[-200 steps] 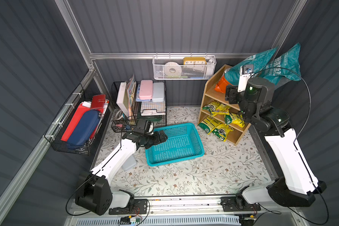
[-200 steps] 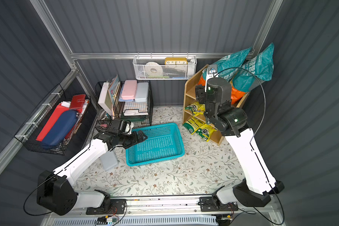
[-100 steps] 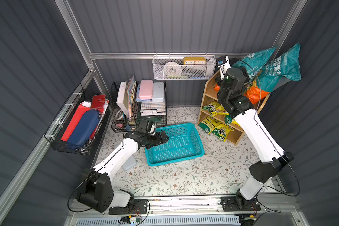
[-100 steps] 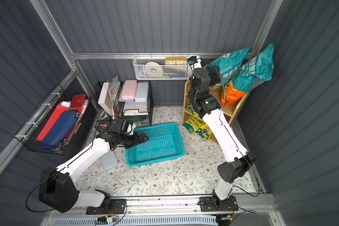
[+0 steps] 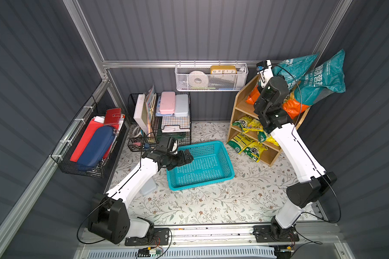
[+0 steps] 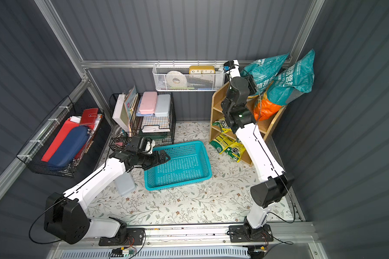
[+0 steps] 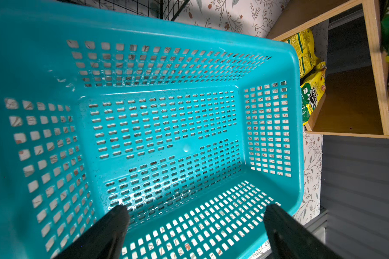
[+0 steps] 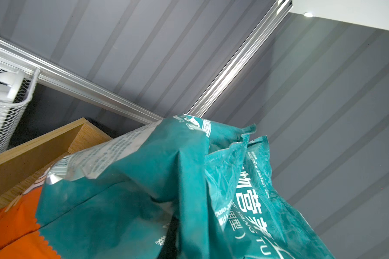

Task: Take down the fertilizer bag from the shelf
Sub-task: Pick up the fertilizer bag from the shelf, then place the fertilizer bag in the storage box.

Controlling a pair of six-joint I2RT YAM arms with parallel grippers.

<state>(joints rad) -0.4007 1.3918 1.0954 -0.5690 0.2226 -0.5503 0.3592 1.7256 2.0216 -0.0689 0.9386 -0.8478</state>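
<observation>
We start big: the wooden shelf (image 5: 241, 105) by the right wall, with two teal sacks leaning on its top tier. The fertilizer bag (image 8: 144, 179) we're after is the one closer to the right arm (image 5: 294, 152), which reaches up to its top edge. The right gripper is closed. Its fingers are hidden, but the film bunches right at the wrist camera, so we judge a fold is pinched. Draw it outward first, clear of the neighbouring sack (image 5: 323, 74) and the raised side panel, then lower it slowly, because thin film slips. The left gripper (image 7: 195, 224), fingers wide apart, hovers over the empty turquoise basket (image 5: 200, 185).
</observation>
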